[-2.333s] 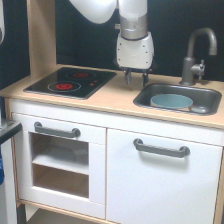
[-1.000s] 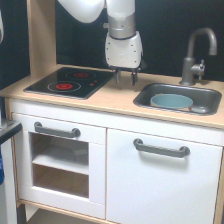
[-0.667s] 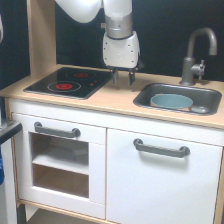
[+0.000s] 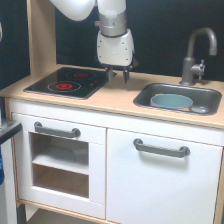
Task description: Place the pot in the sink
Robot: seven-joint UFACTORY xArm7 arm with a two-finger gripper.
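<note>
The pot (image 4: 171, 101) sits inside the sink (image 4: 145, 96), low in the basin, its light blue-grey round top showing above the dark grey wall. It lies left of the basin's middle, and a small pale patch shows just beside it at its three o'clock; too blurred to name. The sink is set in the light wood tabletop (image 4: 115, 102), out at three o'clock from the scene's middle.

The pincer (image 4: 117, 76) hangs over the tabletop, well apart from the pot, out at the pot's ten o'clock. Its two dark fingers (image 4: 109, 74) point straight down with a clear gap between them and nothing in that gap: released, empty. The tips hover just above the wood at the back of the tabletop, right beside the black hob's (image 4: 67, 82) three o'clock edge. Whether they touch the surface cannot be told from here.

Above it, the white wrist housing (image 4: 115, 47) and grey collar stand upright, with the arm (image 4: 75, 7) curving away toward eleven o'clock.

The grey tap (image 4: 196, 55) rises at the sink's twelve o'clock, spout arched forward over the basin. The hob shows two red rings, lying at nine o'clock from the pincer. Below the tabletop, a white cupboard door (image 4: 160, 185) with a grey handle (image 4: 161, 148) sits under the sink, and an oven door (image 4: 57, 167) with its own grey bar under the hob.
</note>
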